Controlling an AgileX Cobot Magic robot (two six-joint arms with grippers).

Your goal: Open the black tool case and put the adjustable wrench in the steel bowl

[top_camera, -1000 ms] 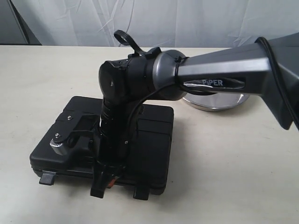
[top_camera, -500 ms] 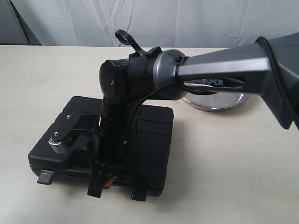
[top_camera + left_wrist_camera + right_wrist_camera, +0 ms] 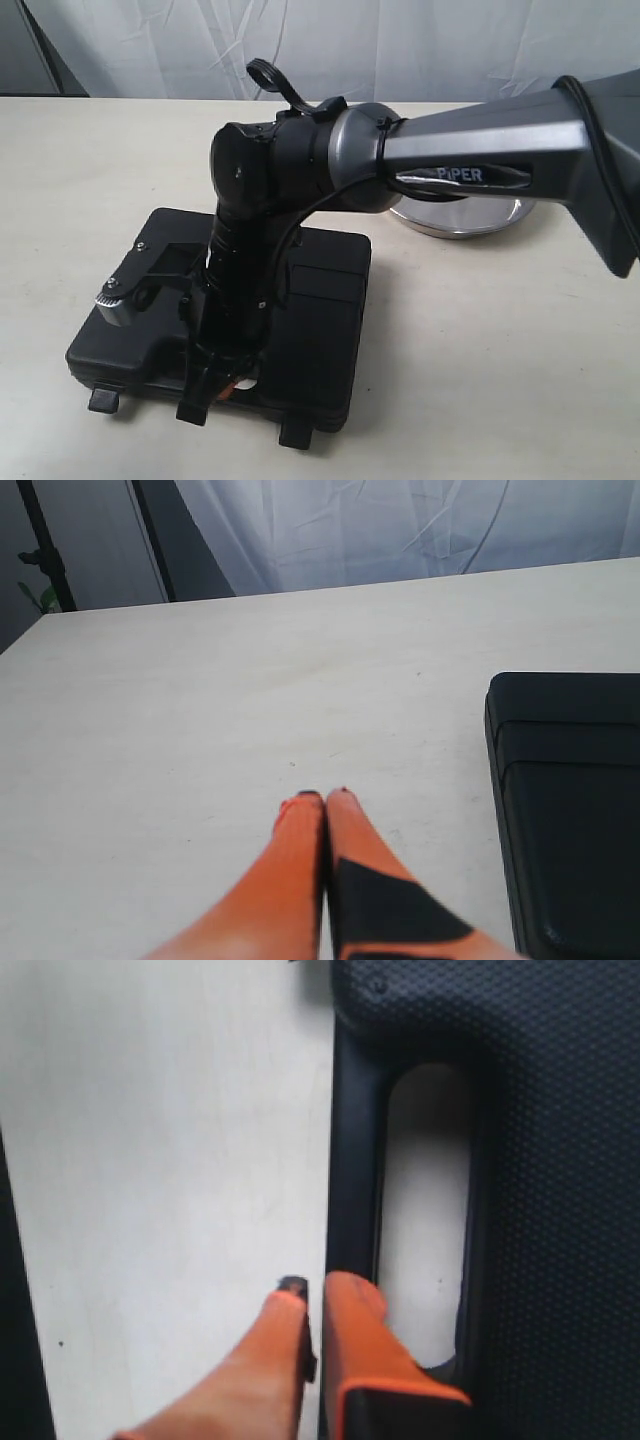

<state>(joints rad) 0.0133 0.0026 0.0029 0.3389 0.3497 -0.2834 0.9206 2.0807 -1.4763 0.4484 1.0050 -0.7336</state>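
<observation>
The black tool case (image 3: pixel 320 330) lies shut on the table, with its two clip latches (image 3: pixel 103 400) sticking out at the near edge. My right gripper (image 3: pixel 205 400) points down at that edge between the latches. In the right wrist view its jaws (image 3: pixel 308 1285) are pressed close at the case's (image 3: pixel 560 1160) handle bar: one finger lies over the bar and the slot (image 3: pixel 425 1190), the other on the table side. The steel bowl (image 3: pixel 465 218) sits behind the right arm, mostly hidden. My left gripper (image 3: pixel 327 796) is shut and empty over bare table beside the case (image 3: pixel 570 800). The adjustable wrench is hidden.
The right arm (image 3: pixel 470 150) reaches across the middle of the exterior view and covers much of the case lid. Pale tabletop (image 3: pixel 500 350) surrounds the case, and a white curtain (image 3: pixel 400 40) hangs behind the far edge.
The near edge of the case has come down toward the table, and my right gripper is still at the handle. The latches now sit lower in the exterior view.
</observation>
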